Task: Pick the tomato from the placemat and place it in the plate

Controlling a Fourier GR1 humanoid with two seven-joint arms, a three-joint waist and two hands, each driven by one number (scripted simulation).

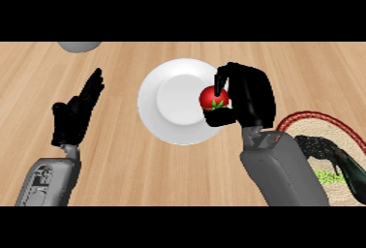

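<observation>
A red tomato [214, 98] with a green stem sits in my right hand [249, 94], whose fingers and thumb curl round it. The hand holds it over the right rim of the white plate [172, 99], which lies in the middle of the wooden counter. At the lower right lies the round placemat [336, 138], beige with a dark red border and a dark pattern, partly hidden by my right forearm. My left hand [75, 114] rests open at the left, fingers pointing up, apart from the plate.
A grey rounded object [79, 46] shows partly at the top left edge. Bare wooden counter [143, 169] lies between my two forearms and around the plate.
</observation>
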